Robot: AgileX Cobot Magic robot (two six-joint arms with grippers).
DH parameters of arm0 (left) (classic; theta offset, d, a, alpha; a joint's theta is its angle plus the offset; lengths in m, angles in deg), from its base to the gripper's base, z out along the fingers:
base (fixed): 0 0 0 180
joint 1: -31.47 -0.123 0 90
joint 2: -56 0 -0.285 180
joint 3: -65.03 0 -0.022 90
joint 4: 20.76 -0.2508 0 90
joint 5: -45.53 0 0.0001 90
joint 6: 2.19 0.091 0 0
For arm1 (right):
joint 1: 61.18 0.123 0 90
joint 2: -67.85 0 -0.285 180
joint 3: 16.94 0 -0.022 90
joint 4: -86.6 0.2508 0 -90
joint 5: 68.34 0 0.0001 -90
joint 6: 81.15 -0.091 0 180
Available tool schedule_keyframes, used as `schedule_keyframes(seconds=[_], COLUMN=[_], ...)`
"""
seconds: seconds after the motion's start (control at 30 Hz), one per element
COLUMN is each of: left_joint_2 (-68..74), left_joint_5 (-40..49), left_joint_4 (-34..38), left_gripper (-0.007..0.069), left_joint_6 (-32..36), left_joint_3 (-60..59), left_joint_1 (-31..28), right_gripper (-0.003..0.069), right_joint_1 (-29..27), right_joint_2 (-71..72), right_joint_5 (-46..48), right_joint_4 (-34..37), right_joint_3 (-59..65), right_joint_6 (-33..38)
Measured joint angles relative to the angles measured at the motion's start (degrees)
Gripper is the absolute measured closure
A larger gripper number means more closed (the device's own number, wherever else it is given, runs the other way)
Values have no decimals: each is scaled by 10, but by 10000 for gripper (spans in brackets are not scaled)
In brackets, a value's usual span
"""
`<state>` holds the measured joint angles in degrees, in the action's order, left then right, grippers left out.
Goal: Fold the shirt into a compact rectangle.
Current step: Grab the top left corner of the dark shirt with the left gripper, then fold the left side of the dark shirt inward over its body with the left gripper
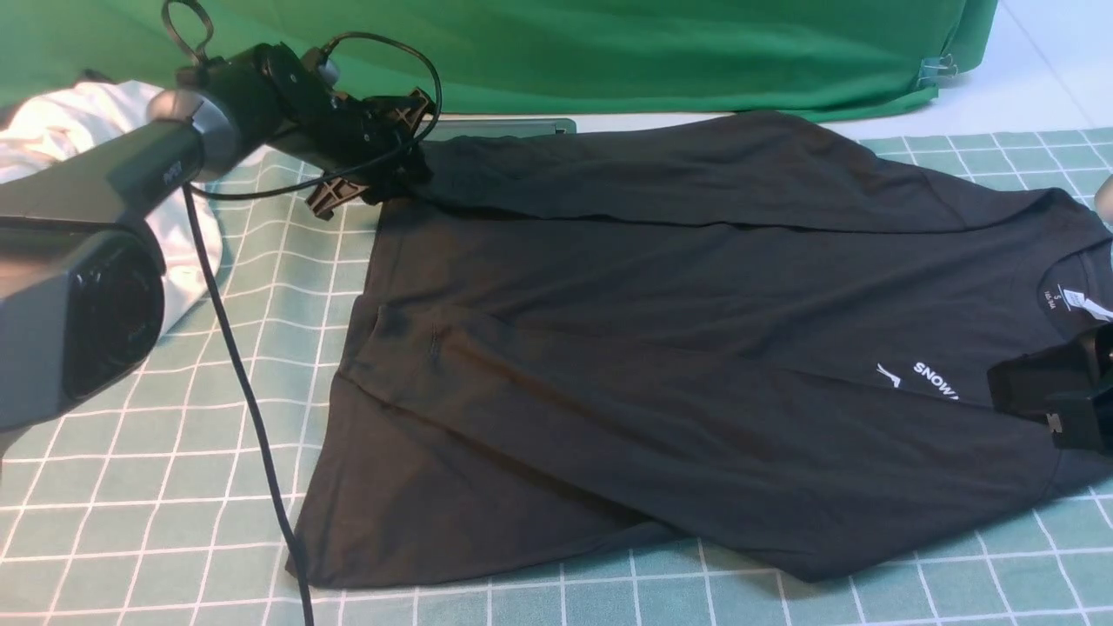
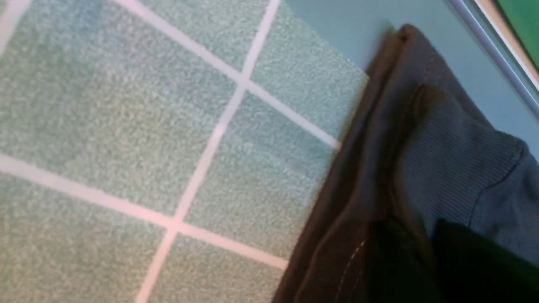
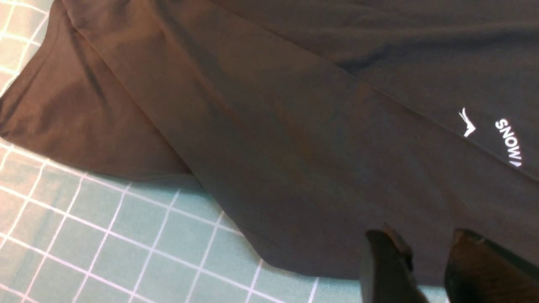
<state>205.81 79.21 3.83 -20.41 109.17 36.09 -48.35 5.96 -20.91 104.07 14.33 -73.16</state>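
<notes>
The black shirt [image 1: 652,348] lies spread on the checked mat, its neck with the white label [image 1: 1078,300] toward the right and its white print [image 1: 930,378] partly covered by a fold of the shirt. At the shirt's far left corner, my left gripper [image 1: 396,169] is down on the cloth. In the left wrist view its dark fingers [image 2: 396,252] stand close together with a fold of the shirt's stitched edge [image 2: 454,160] pinched between them. My right gripper [image 3: 425,244] hovers over the shirt [image 3: 294,126] near its front edge, beside the print [image 3: 507,143], jaws apart and empty.
A white garment [image 1: 87,122] is bunched at the far left behind the left arm. The bright green cloth [image 1: 609,43] hangs along the back. A black cable [image 1: 252,409] trails from the left arm across the green checked mat [image 1: 130,487]. A grey flat edge [image 1: 500,128] lies behind the shirt.
</notes>
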Motion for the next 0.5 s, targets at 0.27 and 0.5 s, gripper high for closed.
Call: schedule_keyframes(seconds=[0.27,0.5], left_joint_2=[-31,-120], left_joint_5=[80,229], left_joint_4=[57,98], left_gripper=[605,605], left_joint_6=[25,15], left_joint_3=[20,48], left_joint_1=[-15,-18], right_gripper=[425,543], right_joint_1=[0,0], right_joint_2=[0,0], right_joint_5=[8,4], right_joint_4=[-1,-1], right_joint_3=[0,0], right_joint_6=[0,0])
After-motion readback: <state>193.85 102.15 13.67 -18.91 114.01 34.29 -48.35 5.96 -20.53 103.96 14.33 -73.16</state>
